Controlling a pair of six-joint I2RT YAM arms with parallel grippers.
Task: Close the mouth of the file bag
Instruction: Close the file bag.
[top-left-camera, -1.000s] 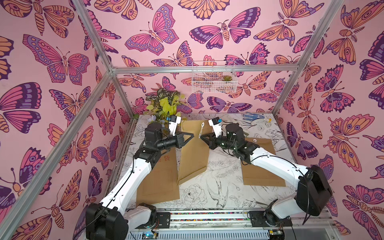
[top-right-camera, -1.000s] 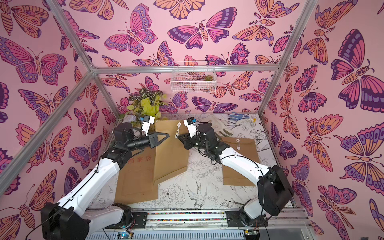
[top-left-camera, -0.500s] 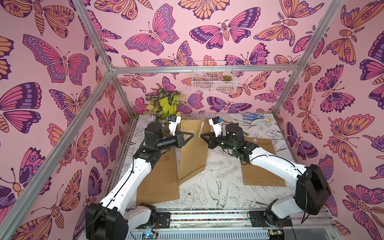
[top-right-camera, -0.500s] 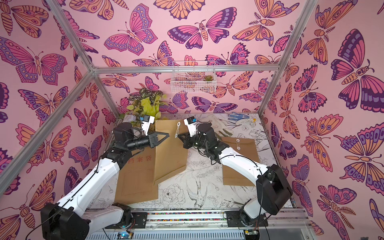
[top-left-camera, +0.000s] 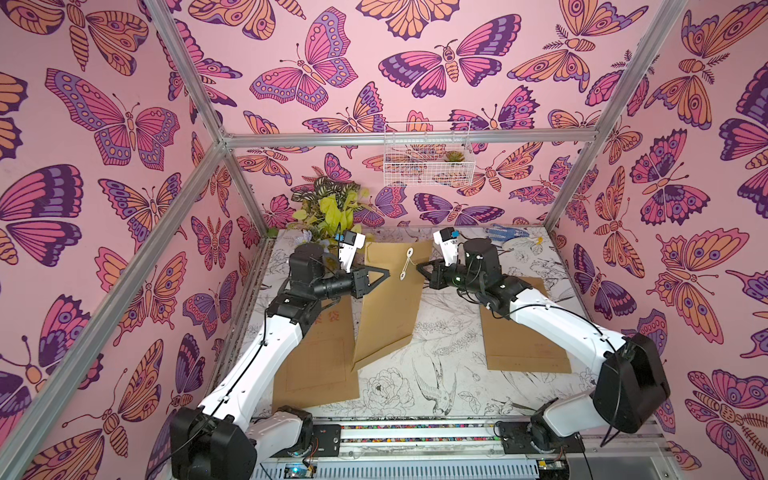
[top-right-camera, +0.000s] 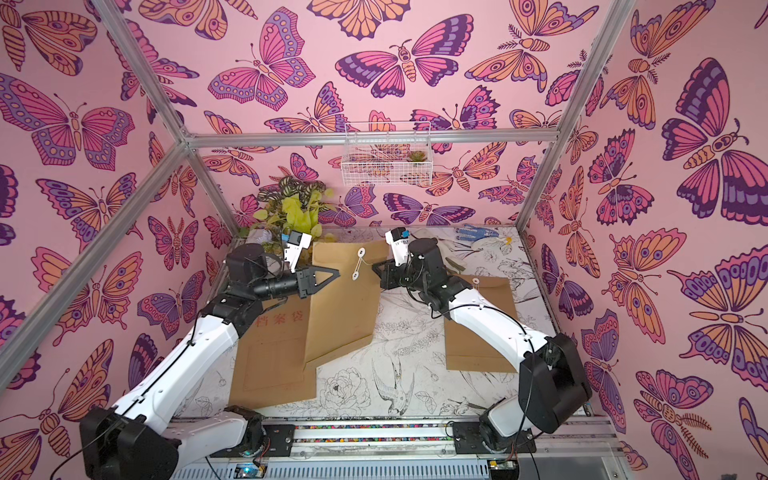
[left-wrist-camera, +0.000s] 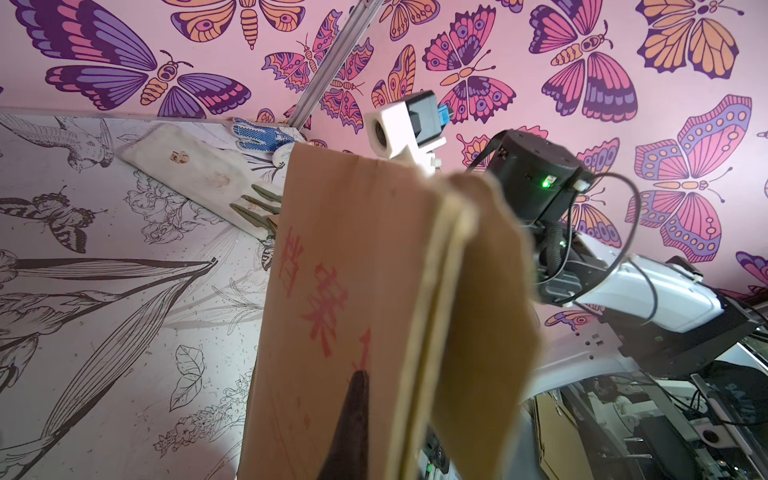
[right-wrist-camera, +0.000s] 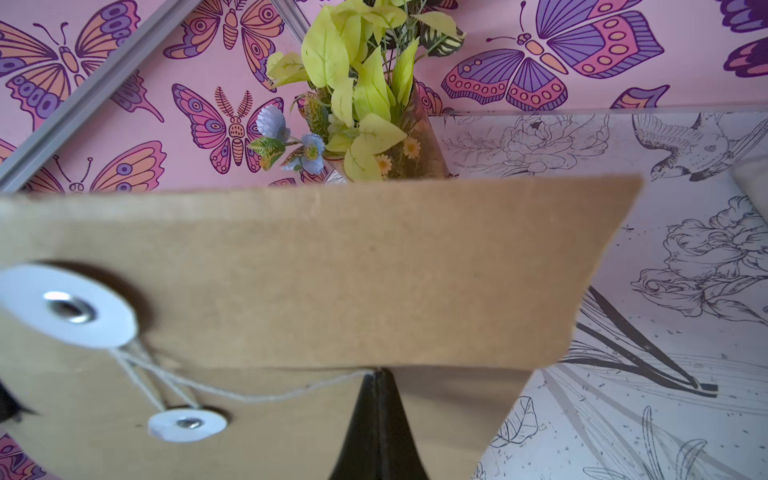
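Winding of the string seemed to be the step in hand. The file bag was held up above the table, tilted, between the 2 arms; whether its lower corner touched the surface could not be told. The left gripper was clamped on the side edge of the bag, with 1 dark finger lying on the red-printed face in the left wrist view. The right gripper had its jaws together on what appeared to be the string, just at the lower edge of the flap, which was folded down over the mouth. Some strands ran between the flap disc and the body disc, and from there 1 slack line went to the jaws. The next move probably called for the right arm to pull this line tight and carry it around 1 disc, while the left arm held the bag steady. Such thin string could slip out, so the pull should be gentle.
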